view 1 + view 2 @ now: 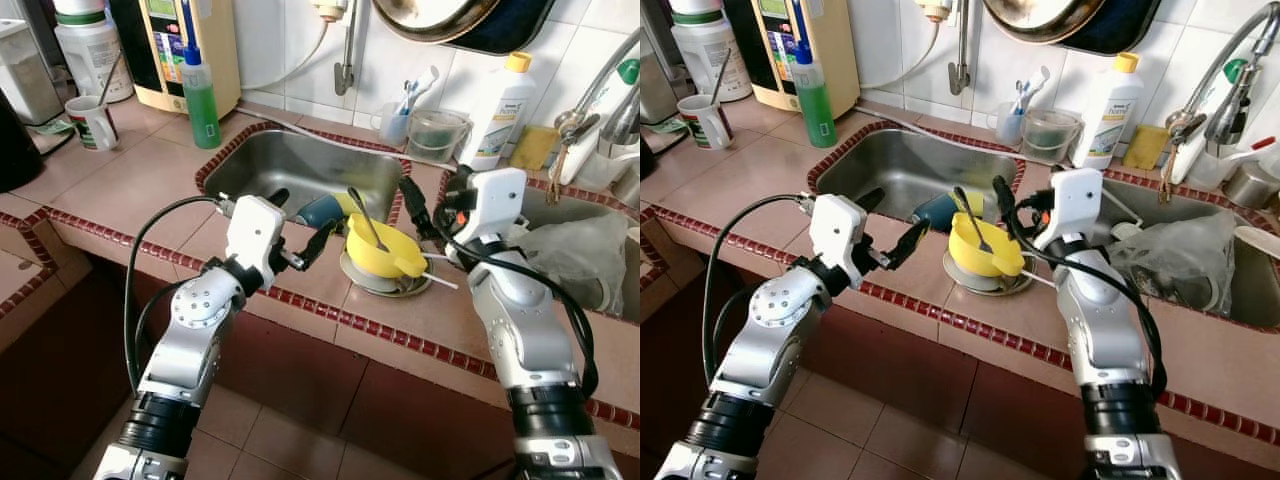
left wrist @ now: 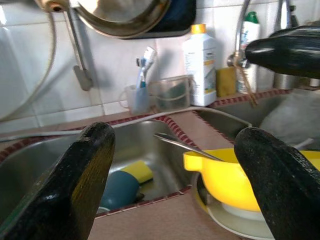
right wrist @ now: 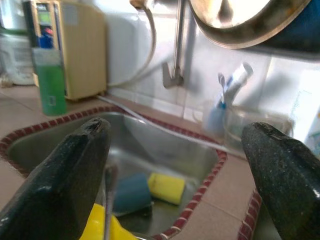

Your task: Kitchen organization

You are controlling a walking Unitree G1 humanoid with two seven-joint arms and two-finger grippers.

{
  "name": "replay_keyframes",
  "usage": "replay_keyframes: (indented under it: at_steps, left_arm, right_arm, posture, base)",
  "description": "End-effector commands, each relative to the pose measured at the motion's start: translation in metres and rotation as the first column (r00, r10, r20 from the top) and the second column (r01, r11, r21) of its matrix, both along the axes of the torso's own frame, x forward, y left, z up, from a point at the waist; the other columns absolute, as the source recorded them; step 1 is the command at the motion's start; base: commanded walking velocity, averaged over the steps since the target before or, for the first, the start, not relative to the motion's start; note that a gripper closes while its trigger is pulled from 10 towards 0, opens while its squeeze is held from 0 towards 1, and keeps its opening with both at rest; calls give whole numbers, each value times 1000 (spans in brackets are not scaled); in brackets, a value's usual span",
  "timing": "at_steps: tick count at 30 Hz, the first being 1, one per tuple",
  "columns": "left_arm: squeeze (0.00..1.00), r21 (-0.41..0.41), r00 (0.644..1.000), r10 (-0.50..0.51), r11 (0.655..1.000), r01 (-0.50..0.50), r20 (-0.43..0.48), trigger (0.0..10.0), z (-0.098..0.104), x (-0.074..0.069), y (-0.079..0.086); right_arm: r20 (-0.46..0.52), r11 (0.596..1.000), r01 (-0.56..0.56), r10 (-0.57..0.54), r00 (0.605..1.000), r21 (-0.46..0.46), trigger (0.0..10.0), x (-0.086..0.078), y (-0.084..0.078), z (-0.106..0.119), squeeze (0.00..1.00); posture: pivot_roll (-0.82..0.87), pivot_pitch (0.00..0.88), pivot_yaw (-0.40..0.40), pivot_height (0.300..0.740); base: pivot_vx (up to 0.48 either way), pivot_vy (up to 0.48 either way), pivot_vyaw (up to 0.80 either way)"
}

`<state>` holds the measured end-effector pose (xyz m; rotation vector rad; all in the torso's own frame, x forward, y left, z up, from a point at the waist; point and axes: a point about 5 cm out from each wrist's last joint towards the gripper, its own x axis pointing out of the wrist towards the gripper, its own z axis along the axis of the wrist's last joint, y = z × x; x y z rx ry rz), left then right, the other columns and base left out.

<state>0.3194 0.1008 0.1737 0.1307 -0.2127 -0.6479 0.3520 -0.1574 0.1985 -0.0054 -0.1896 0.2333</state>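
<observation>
Your left claw hovers well above the tiled surface, just beside the front rim of the steel sink, and its two black fingers stand wide apart with nothing between them. It points toward the yellow bowl, near it but not touching.

That bowl sits tilted on a small plate on the strip of surface between the two basins. A metal spoon leans in the bowl, handle up. A thin white stick pokes out from under the bowl on your right side.

Your right claw is raised just beside the bowl's right edge, over the divider, and it too is spread wide and empty (the wrist view shows the gap plainly).

Down in the sink lie a blue cup and a yellow sponge. A green bottle stands on the surface at the sink's far left corner, with a mug further left. Against the wall tiles behind the sink you have a cup of toothbrushes, a clear container and a white bottle with a yellow cap. A crumpled plastic bag fills part of the right basin.
</observation>
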Motion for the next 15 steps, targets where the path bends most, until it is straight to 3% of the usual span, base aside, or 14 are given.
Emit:
replay_keyframes:
  at_steps: [1, 7, 15]
  left_arm:
    - [0, 9, 999, -47, 999, 47, 25, 10000, 8, -3, -5]
    - [0, 52, 991, -133, 990, 132, 12, 10000, 0, -17, -9]
    - [0, 47, 970, -243, 969, 242, 29, 10000, 7, -33, -19]
  right_arm:
    - [-40, 999, 39, -38, 998, 18, 10000, 6, -7, 0, 0]
    - [-107, 997, 60, -56, 993, 40, 10000, 12, -11, -2, 0]
    - [-201, 998, 57, -50, 978, 33, 10000, 22, -9, -7, 0]
  posture:
    - [32, 0, -37, 740]
    - [40, 0, -49, 740]
    - [45, 0, -57, 740]
  base:
    - [0, 0, 0]
    - [0, 0, 0]
    - [0, 0, 0]
